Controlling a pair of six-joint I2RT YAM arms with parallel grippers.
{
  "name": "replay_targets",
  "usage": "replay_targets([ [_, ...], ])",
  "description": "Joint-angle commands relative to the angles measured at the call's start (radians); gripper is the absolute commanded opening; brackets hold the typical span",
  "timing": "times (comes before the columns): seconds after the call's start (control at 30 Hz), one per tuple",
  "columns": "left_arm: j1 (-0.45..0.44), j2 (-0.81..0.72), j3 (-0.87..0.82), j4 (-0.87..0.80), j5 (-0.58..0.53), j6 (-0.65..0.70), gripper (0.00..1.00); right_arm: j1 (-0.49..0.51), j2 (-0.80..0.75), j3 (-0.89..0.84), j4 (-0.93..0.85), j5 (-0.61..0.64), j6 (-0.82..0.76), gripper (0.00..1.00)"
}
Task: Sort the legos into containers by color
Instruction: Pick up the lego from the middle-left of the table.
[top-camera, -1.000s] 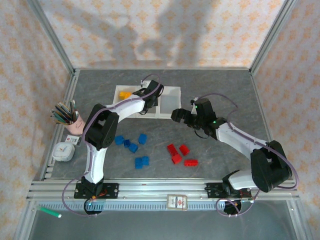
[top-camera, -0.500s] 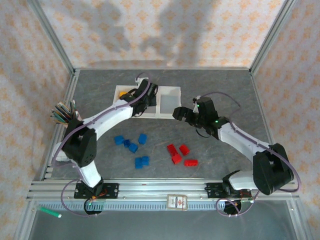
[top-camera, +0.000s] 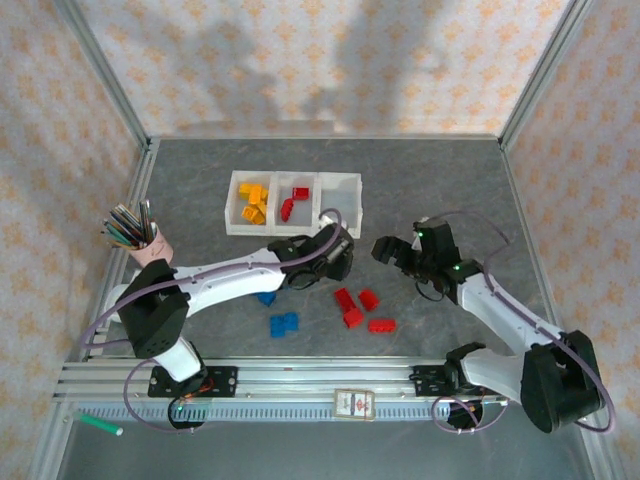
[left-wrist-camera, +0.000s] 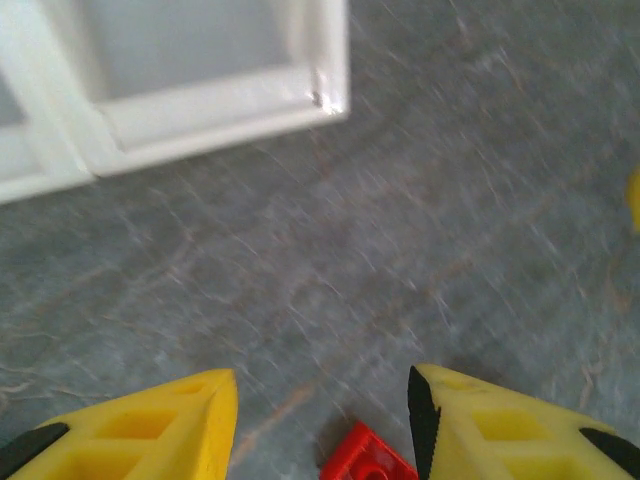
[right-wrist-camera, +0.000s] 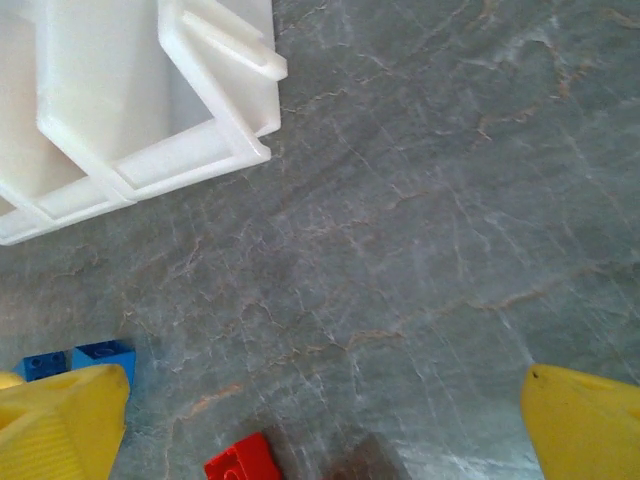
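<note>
grey table (top-camera: 440, 180), white containers (top-camera: 242, 229), yellow legos (top-camera: 253, 200) left compartment, red legos (top-camera: 292, 203) middle, left pincer (left-wrist-camera: 320, 377) apart, right pincer (right-wrist-camera: 325, 378) apart

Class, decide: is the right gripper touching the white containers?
Apart. In the right wrist view, bare table separates the containers from the right gripper, whose yellow fingers stand wide open.

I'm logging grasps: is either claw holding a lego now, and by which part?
Nothing is held. The left claw is open over a red lego without gripping it; the right claw is wide open and empty.
</note>
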Motion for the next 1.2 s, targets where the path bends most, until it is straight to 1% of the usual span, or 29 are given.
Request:
replay_targets([
  [0.0, -0.031, -0.022, -0.035, 0.082, 0.039, 0.086, 0.51, -0.007, -0.051, -0.035, -0.073, 0.05, 0.027, 1.0],
  [0.13, -0.073, 0.007, -0.041, 0.119, 0.068, 0.168, 0.53, -0.018, -0.095, -0.061, -0.105, 0.086, 0.031, 1.0],
  [0.3, -0.125, 0.078, 0.0, 0.115, 0.098, 0.268, 0.57, -0.042, -0.12, -0.081, -0.112, 0.077, 0.03, 1.0],
  [0.4, -0.144, 0.118, 0.026, 0.097, 0.119, 0.3, 0.6, -0.06, -0.123, -0.084, -0.126, 0.075, 0.03, 1.0],
  [0.6, -0.153, 0.165, 0.031, 0.149, 0.161, 0.352, 0.65, -0.096, -0.149, -0.112, -0.125, 0.06, 0.04, 1.0],
  [0.8, -0.153, 0.223, 0.054, 0.153, 0.173, 0.397, 0.7, -0.123, -0.174, -0.12, -0.125, 0.052, 0.05, 1.0],
  [0.93, -0.153, 0.248, 0.057, 0.17, 0.203, 0.421, 0.71, -0.132, -0.175, -0.124, -0.116, 0.039, 0.053, 1.0],
  [1.07, -0.153, 0.277, 0.087, 0.14, 0.169, 0.433, 0.71, -0.133, -0.173, -0.132, -0.104, 0.031, 0.057, 1.0],
  [1.1, -0.153, 0.306, 0.087, 0.141, 0.17, 0.436, 0.71, -0.134, -0.172, -0.132, -0.1, 0.028, 0.059, 1.0],
  [1.17, -0.153, 0.317, 0.085, 0.154, 0.171, 0.44, 0.69, -0.134, -0.172, -0.131, -0.098, 0.027, 0.057, 1.0],
])
